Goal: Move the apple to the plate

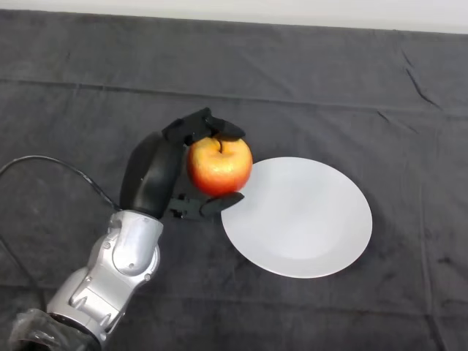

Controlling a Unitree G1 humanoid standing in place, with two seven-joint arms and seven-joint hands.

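A red and yellow apple sits in my left hand, stem up. My fingers curl over its far side and my thumb wraps under its near side, so the hand is shut on it. The apple hangs at the left rim of a white round plate, which lies flat on the dark cloth right of centre with nothing on it. My silver-grey arm reaches in from the lower left.
The dark cloth covers the whole table and shows a few creases at the far right. A pale strip of wall or table edge runs along the top.
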